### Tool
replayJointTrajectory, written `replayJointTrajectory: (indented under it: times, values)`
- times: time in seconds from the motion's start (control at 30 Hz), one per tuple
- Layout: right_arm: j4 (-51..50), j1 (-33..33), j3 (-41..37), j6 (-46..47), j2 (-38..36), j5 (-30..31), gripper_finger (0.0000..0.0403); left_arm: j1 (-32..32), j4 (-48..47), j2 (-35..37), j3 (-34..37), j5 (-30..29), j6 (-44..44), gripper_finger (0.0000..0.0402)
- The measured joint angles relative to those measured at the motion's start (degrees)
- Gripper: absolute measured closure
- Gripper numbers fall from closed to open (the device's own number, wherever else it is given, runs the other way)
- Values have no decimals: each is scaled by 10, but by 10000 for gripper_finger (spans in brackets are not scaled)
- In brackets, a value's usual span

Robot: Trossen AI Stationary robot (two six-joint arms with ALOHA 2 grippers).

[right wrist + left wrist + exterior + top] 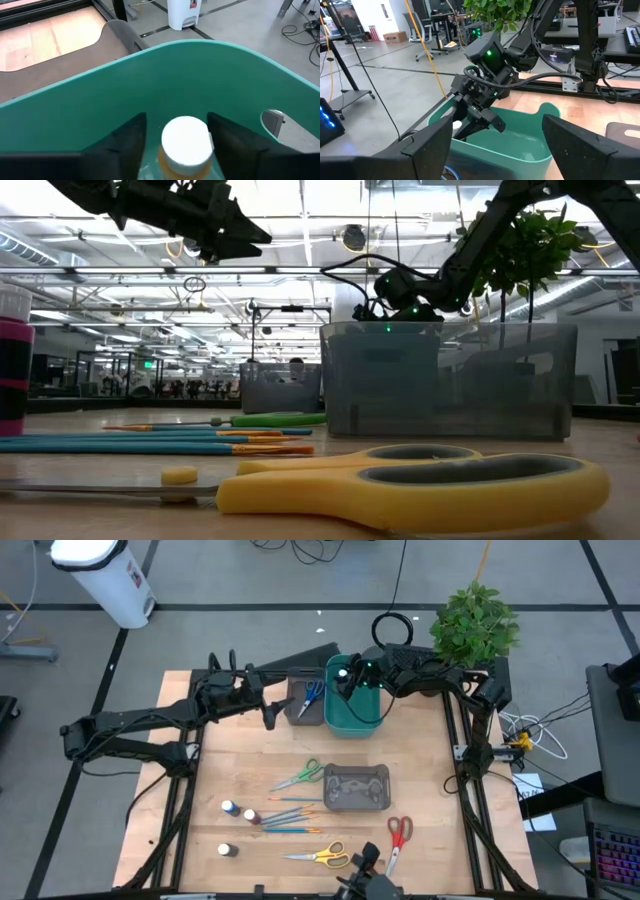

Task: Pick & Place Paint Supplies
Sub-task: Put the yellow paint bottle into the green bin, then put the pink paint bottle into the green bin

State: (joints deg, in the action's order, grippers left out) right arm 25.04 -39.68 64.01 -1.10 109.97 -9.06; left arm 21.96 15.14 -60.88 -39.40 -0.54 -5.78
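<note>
Teal bin [352,712], white-capped orange paint bottle [185,145], yellow scissors [420,485], green scissors [300,776], red scissors [398,838], dark grey tray [356,787]

An open robotics lab: exposed ceiling trusses [300,275], concrete floor [250,580], workbenches with equipment beyond.

I am seeing my light wooden table [420,830] sitting on a grey floor crossed by dark lines. A teal bin [372,723] is standing at the far middle of it, with a dark grey tray [291,708] lying just beside it on the left. A second dark grey tray [355,787] is resting nearer the table's centre. A leafy green plant [476,622] is sitting at the far right corner (its leaves are also showing above the bin in the low view). A white bin-like container [105,578] is standing on the floor beyond the far left corner. Cables [540,735] are trailing off the right side.
</note>
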Motion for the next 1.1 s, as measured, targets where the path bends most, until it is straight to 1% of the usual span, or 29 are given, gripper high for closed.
replayJointTrajectory:
  times: [0.07, 0.17, 0.3, 0.4, 0.43, 0.6, 0.7, 0.8, 0.93, 1.0, 1.1]
  values:
    - [0, 0, 0, 0, -1, 0, 159, 0, 0, 0, 0, 0, 0, 95]
    - [-7, 1, 0, -6, -16, 0, 139, 0, 0, 0, 0, 0, 0, 95]
    - [-33, 8, 0, -40, -66, 0, 135, 0, -5, 0, 0, -1, 0, 87]
    - [-74, 22, 0, -59, -125, 2, 142, -2, -51, 0, 0, 5, 20, 80]
    - [-94, 28, 0, -59, -146, 2, 145, -4, -74, 1, 0, 18, 31, 78]
    - [-201, 78, -1, -61, -253, 0, 156, -26, -244, 45, -31, 139, 32, 81]
    - [-225, 117, -19, -61, -309, 0, 160, -50, -342, 70, -40, 180, 31, 89]
    - [-225, 155, -47, -61, -356, 0, 161, -77, -409, 84, -40, 210, 33, 97]
    - [-186, 199, -92, -61, -403, 0, 161, -117, -468, 92, -41, 215, 49, 100]
    - [-146, 217, -123, -61, -420, 0, 161, -138, -497, 90, -40, 213, 77, 97]
    - [-65, 238, -170, -63, -435, 0, 161, -176, -503, 74, -41, 203, 148, 92]
